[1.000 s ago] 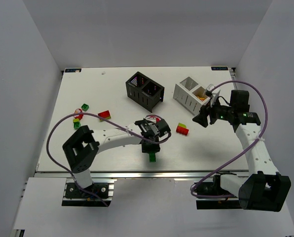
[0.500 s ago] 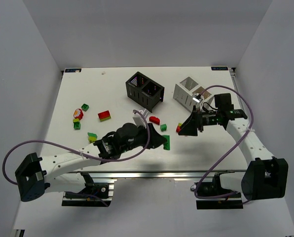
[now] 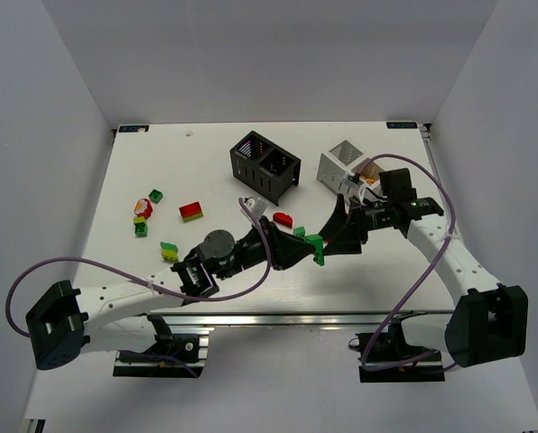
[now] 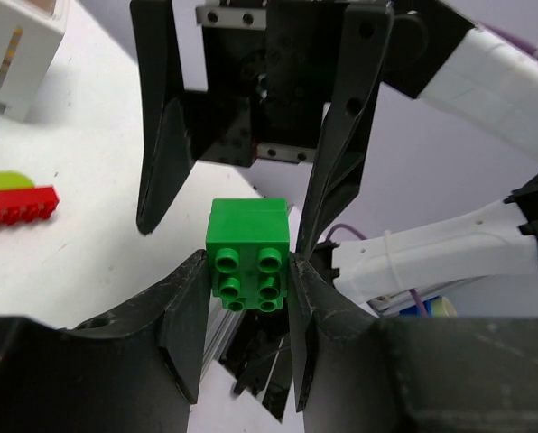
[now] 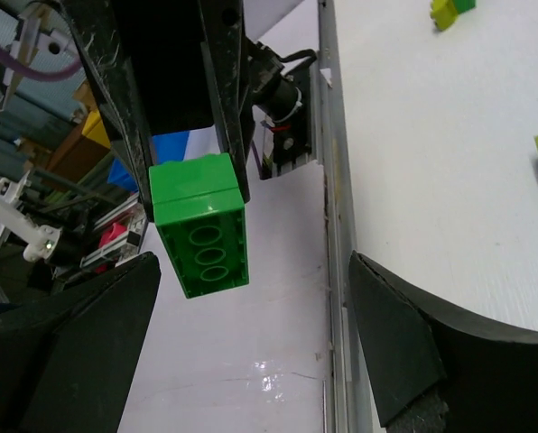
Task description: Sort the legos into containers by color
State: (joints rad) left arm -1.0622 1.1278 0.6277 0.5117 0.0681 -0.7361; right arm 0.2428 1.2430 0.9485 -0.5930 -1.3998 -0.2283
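The green brick (image 3: 316,250) is up off the table (image 3: 215,153), over its near middle. My left pincer (image 4: 248,293) has it pinched tight by two opposite sides, studs turned toward that wrist's camera. My right pincer (image 3: 334,227) stands wide, one finger on each side of the brick. The right wrist view shows a gap on both sides, so that pincer holds nothing.

Seen from above and reckoned from the held brick, a small green brick (image 3: 299,232) lies on the table close by at 10 o'clock. A red brick (image 3: 283,218) lies just beyond it on the same line. The white bin (image 3: 341,171) is at 1 o'clock and the black bin (image 3: 264,167) at 11 o'clock, near each other but apart.

Well out toward 9 and 10 o'clock lie a green-and-yellow stack (image 3: 169,250), a red-and-green stack (image 3: 191,211), a lone green brick (image 3: 155,195) and a small mixed cluster (image 3: 142,216).
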